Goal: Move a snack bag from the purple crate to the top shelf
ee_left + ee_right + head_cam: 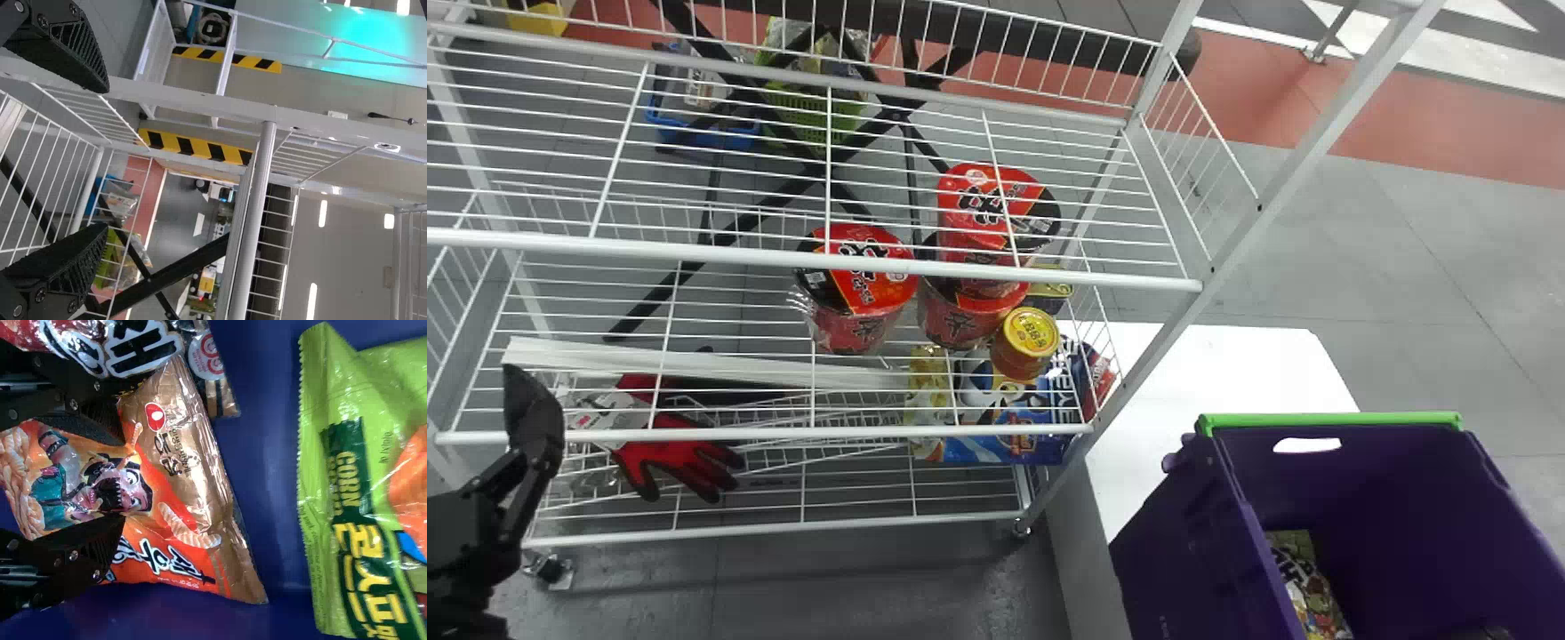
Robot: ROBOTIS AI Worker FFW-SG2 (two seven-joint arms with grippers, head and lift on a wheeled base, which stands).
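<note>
So, at the far left of the head view, the left gripper [532, 400] is seen by the front of the wire rack, with its fingers spread wide and nothing held between them. A red-and-black glove [680, 458] can be spotted beside it, through the wires. Further right, red noodle cups [863, 289] are seen under the bars of the upper wire shelf [783, 257], and a yellow-lidded jar [1026, 345] is set just beside them, near a blue pack [1005, 437].

Over on the right, next to the rack, the purple crate [1165, 551] with its green edge is found by a white surface [1227, 373]. The right gripper [1485, 633] is barely caught inside it at the bottom edge. From its own wrist camera, the fingers are seen partway apart, with the orange snack bag [167, 520] in the crate lying between and partly beneath them. Whether the bag is actually being squeezed can't be told. A red and black bag [143, 347] is tucked right up against it, while a green corn snack bag [360, 487] is left a bit apart.
</note>
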